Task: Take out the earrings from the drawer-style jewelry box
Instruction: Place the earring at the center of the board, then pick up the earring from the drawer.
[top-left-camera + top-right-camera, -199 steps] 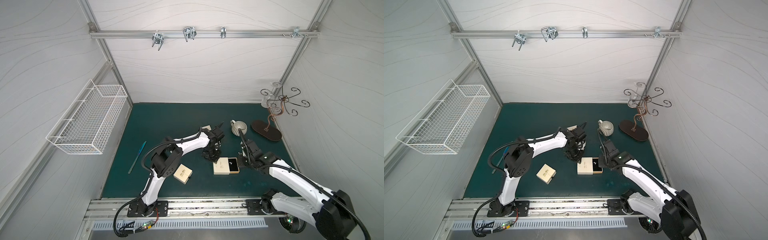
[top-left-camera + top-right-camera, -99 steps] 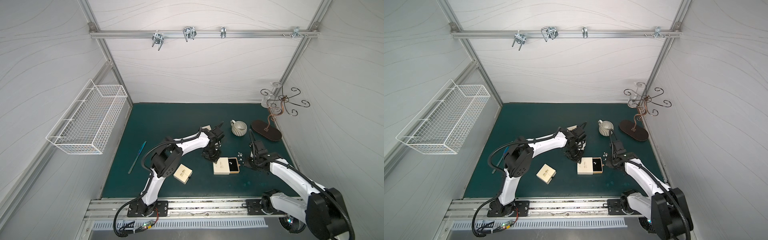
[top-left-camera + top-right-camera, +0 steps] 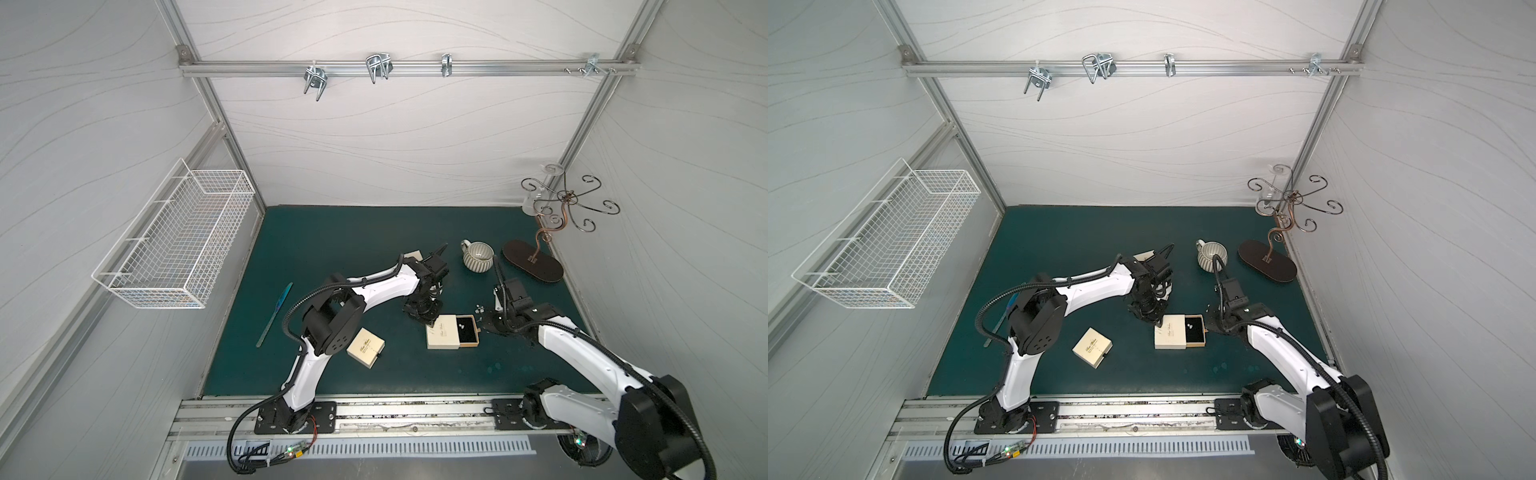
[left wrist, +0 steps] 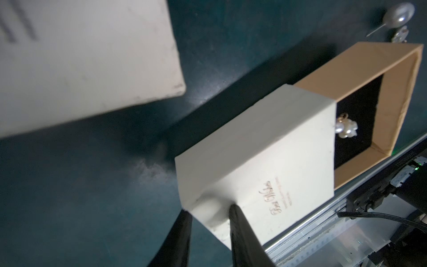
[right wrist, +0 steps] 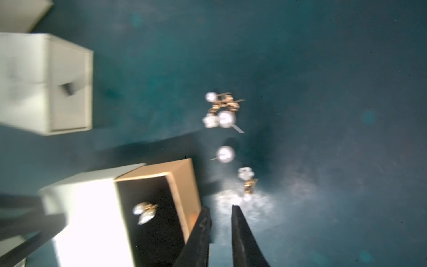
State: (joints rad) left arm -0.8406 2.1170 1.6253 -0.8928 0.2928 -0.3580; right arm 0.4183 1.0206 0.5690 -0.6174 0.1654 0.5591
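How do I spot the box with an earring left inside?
On the dark green mat, look between the white left arm and white right arm. The cream cardboard box there alone has its tan, black-lined drawer slid out, a pearl earring inside.

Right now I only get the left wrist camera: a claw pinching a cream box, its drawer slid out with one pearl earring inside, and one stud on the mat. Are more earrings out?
Observer: Yes, the right wrist view shows several more earrings lying on the green mat past the drawer.
Operator: Where's the other claw?
Observer: The right claw hangs beside that drawer's outer end, tips slightly apart with nothing between them.
Operator: Anything else on the table?
Observer: In both top views, a ribbed mug and a scrolled metal stand sit at the back right.
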